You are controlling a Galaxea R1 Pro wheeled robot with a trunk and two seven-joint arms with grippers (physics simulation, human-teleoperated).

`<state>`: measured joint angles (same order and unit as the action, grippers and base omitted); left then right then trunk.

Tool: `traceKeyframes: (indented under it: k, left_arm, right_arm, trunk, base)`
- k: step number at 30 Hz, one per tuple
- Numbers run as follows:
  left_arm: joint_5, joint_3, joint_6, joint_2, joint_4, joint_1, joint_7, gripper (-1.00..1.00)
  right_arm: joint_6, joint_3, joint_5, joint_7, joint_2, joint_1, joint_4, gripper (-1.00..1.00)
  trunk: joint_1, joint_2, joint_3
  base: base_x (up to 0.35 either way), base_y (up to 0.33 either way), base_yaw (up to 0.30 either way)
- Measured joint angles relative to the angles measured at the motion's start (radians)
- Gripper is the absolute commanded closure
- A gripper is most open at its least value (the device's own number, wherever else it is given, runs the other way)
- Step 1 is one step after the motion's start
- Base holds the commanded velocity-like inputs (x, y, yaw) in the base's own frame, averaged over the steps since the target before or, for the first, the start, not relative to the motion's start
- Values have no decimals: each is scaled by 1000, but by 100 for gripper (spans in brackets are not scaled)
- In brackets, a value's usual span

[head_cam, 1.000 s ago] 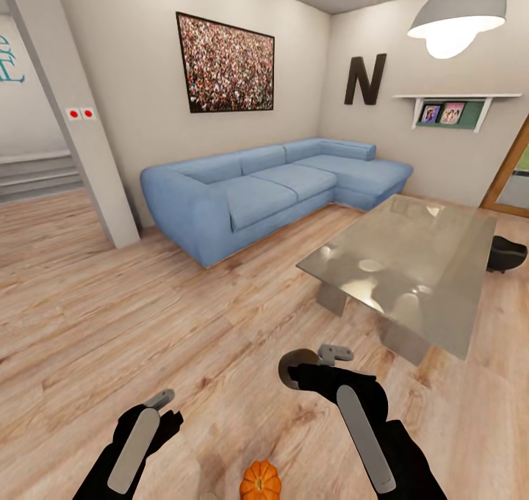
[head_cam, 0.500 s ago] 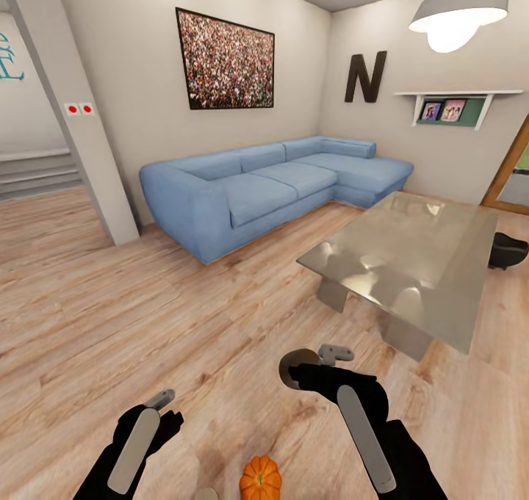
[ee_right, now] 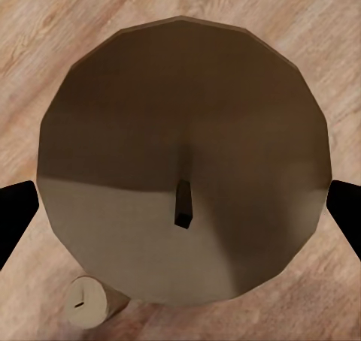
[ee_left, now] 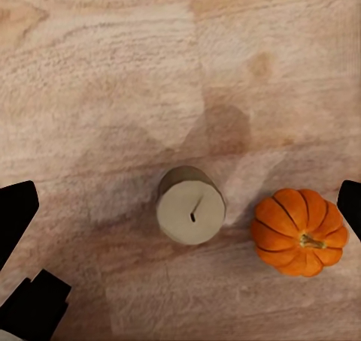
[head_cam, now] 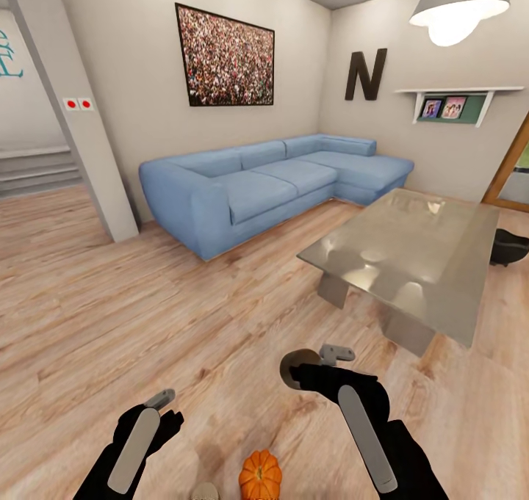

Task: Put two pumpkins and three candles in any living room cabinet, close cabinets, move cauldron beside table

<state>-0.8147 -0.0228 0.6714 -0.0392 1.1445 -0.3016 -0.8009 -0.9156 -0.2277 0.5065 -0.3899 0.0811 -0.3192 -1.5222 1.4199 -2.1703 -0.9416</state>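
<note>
1. In the head view the right gripper (head_cam: 314,364) sits at the lower centre of the frame, its fingers clasped on a candle (head_cam: 296,366) whose round brown top faces the camera.
2. In the right wrist view that held candle (ee_right: 184,161) spreads across the middle of the frame, a black fingertip at each side edge touching its rim; a second, smaller-looking candle (ee_right: 89,302) stands on the wood floor (ee_right: 45,25) at the lower left of that frame.
3. The left gripper (head_cam: 167,403) hangs at the lower left of the head view; in the left wrist view its black fingers (ee_left: 15,213) stand wide apart at the two side edges, grasping nothing.
4. Between those fingers, on the floor, a candle (ee_left: 191,205) stands upright with its wick showing, and a pumpkin (ee_left: 299,231) lies just beside it, not touching.
5. In the head view the same pumpkin (head_cam: 260,475) is at the bottom centre, with a candle top (head_cam: 204,492) at the bottom edge beside it.
6. The glass-topped table (head_cam: 411,254) fills the right middle; the black cauldron (head_cam: 508,247) sits on the floor at the right edge, just beside the table's far side.
7. A blue corner sofa (head_cam: 264,184) stands against the wall at centre.
</note>
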Motion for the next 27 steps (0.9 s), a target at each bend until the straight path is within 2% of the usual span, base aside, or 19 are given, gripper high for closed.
traceKeyframes:
  k: [27]
  left_arm:
    - [0, 0, 0, 0, 0, 0, 0, -100]
  right_arm:
    - [0, 2, 0, 0, -1, 0, 3, 100]
  trunk:
    - [104, -189, -85]
  base:
    - [0, 0, 0]
